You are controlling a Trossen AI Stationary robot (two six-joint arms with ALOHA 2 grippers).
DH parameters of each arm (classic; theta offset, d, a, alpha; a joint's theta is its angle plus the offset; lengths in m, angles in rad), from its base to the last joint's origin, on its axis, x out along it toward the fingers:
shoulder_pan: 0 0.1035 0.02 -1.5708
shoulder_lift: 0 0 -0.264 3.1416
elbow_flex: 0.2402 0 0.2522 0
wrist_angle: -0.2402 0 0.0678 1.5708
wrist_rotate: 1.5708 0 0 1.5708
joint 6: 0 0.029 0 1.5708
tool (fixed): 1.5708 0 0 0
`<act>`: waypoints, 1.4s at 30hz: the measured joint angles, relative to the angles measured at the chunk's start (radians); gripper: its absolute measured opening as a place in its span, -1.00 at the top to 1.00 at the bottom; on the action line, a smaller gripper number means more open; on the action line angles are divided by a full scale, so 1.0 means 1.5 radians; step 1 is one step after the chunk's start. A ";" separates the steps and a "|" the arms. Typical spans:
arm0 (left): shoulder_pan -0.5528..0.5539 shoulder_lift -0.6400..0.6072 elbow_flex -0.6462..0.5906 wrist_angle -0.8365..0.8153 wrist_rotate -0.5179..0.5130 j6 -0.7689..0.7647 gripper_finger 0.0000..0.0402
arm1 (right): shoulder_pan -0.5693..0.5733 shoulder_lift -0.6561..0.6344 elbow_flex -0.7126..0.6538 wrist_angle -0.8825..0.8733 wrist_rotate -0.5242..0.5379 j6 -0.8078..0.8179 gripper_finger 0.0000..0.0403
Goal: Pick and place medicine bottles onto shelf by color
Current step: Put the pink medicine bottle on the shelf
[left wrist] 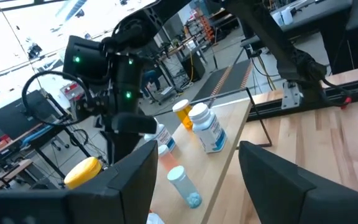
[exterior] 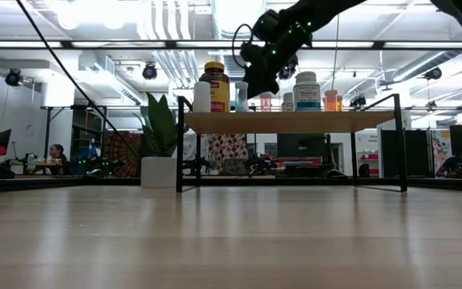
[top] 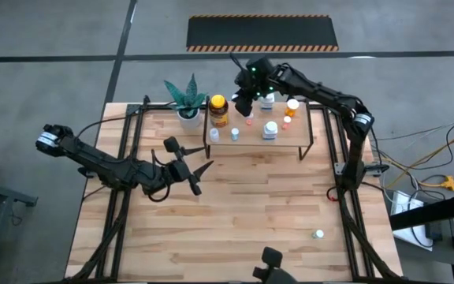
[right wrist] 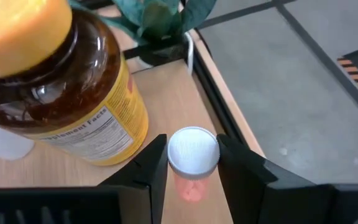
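The shelf [top: 302, 136] stands at the table's far side with several medicine bottles on it: the amber bottle with a yellow cap [top: 218, 110] at its left end, white ones [top: 269, 130] and orange ones [top: 292, 105]. My right gripper [top: 245, 104] is over the shelf's far left part, just right of the amber bottle [right wrist: 61, 93], and is not yet shut on a small white-capped, pinkish bottle [right wrist: 192, 152]. My left gripper [top: 198, 175] hangs open and empty over the table, near of the shelf's left end; it also shows in the left wrist view [left wrist: 197, 180]. My right gripper has the small bottle's white cap [right wrist: 174, 152] between its two part-open fingers [right wrist: 154, 168], one on each side. The fingers come from above, slanting down. The bottle is upright with its cap up. Whether its base rests on the shelf board I cannot tell.
A white pot with a green plant [top: 187, 102] stands just left of the shelf. One small bottle [top: 318, 233] stands alone near the table's near right corner. Black rails [top: 120, 197] run along both table sides.
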 joint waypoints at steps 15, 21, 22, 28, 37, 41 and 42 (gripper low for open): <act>0.000 0.001 0.000 0.000 0.000 0.001 -0.04 | 0.001 0.011 -0.001 -0.016 0.000 -0.005 0.44; 0.000 0.001 0.000 0.000 0.000 0.001 -0.04 | 0.002 0.011 -0.012 -0.018 0.000 -0.005 0.41; 0.000 0.001 0.000 0.000 0.000 0.001 -0.04 | 0.002 0.010 -0.012 -0.019 0.000 -0.005 0.41; 0.000 0.001 0.000 0.001 0.000 0.001 -0.04 | 0.002 0.010 -0.014 -0.019 0.000 -0.006 0.40; -0.001 0.001 0.000 0.001 0.000 0.001 -0.04 | 0.002 0.008 -0.014 -0.032 0.000 -0.017 0.40; -0.001 0.001 0.000 0.001 0.000 0.001 -0.04 | 0.002 0.008 -0.014 -0.033 -0.006 -0.017 0.40; -0.001 0.001 0.000 0.000 0.000 0.001 -0.04 | 0.002 0.008 -0.014 -0.034 -0.006 -0.017 0.40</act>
